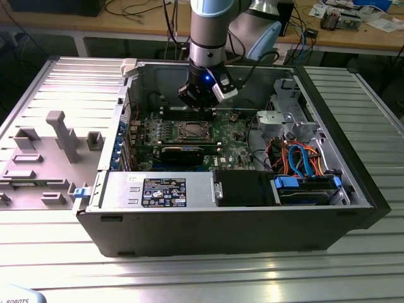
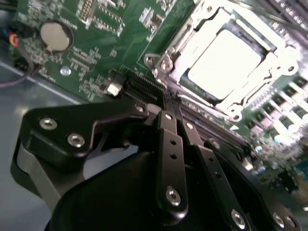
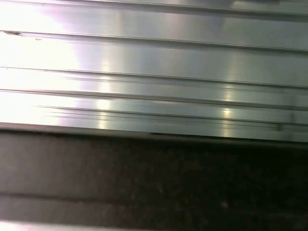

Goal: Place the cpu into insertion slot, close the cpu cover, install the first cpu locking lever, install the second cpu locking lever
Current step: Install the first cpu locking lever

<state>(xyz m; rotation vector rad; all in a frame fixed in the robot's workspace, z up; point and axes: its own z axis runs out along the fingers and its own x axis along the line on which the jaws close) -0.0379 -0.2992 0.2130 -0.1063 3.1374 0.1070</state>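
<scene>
Silver-grey and glaring under the light, the cpu (image 2: 225,61) lies in the slot (image 2: 192,29) in the second wrist view, with the cover (image 2: 269,62) down around it as a metal frame. The green board (image 2: 103,43) spreads around the socket, a round coin cell (image 2: 56,35) off to one side of it. The claw (image 2: 169,98) hangs just beside the socket's edge, over the dark memory slots (image 2: 202,127); its fingers (image 2: 169,139) are pressed together with nothing between them.

In the exterior view the arm (image 1: 207,31) reaches down into the open black case (image 1: 221,221), which lies on its side on the ribbed metal counter (image 1: 189,278). The claw (image 1: 201,104) sits above the board's far part, just beyond the slot (image 1: 191,131). A grey fixture block (image 1: 47,158) rests on the counter near its left edge in this view, beside the case.

The first wrist view shows ribbed metal (image 3: 154,72) above a dark surface (image 3: 154,183).
</scene>
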